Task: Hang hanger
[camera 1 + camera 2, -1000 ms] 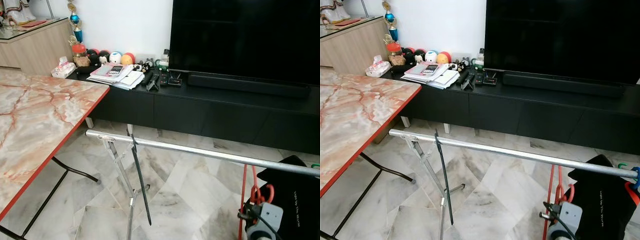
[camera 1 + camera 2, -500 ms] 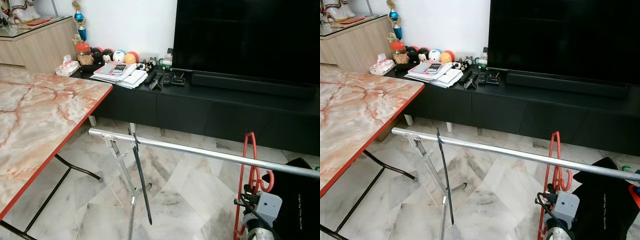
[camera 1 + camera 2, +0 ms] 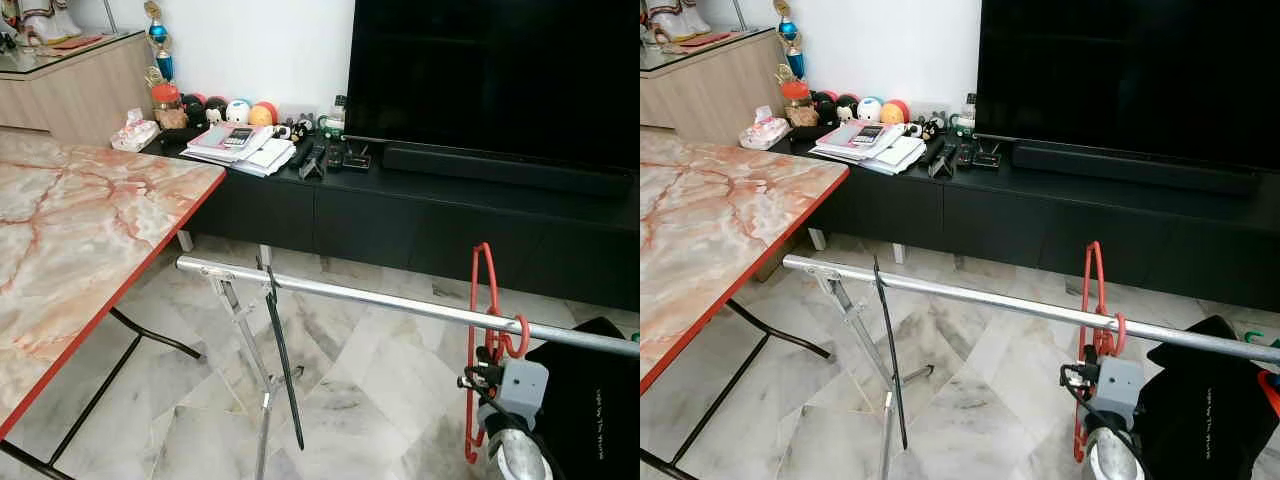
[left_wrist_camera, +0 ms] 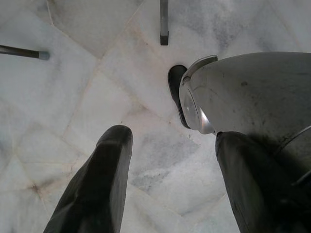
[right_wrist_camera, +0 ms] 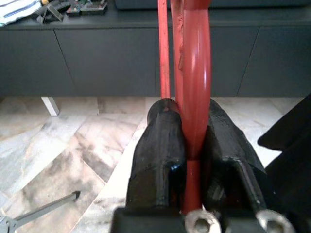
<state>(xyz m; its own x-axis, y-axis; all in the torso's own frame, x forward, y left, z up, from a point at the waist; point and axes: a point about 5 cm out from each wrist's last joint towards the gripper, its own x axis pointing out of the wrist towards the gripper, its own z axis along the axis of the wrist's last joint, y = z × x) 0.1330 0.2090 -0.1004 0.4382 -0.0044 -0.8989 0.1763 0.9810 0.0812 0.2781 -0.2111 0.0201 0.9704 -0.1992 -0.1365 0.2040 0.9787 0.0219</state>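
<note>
The right gripper (image 5: 187, 145) squeezes the red hanger (image 3: 484, 330) tight between its fingers (image 5: 160, 145). The hook sits right at the silver rail (image 3: 400, 305) — maybe not over it yet. Left gripper (image 4: 170, 160) hangs open by the floor. Letting go is left.

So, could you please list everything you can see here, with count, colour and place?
hanger: one, red, held at the rail, right end
rail: one, silver, across the middle on a folding stand
black strip: one, hanging from the rail's left part
table: one, pink marble top, left
TV: one, black, on the cabinet
cabinet: one, black, along the wall
papers: a stack, white, cabinet's left end
black garment: one, on the rail's right end
left gripper: open, over the floor
right gripper: shut on the hanger
</note>
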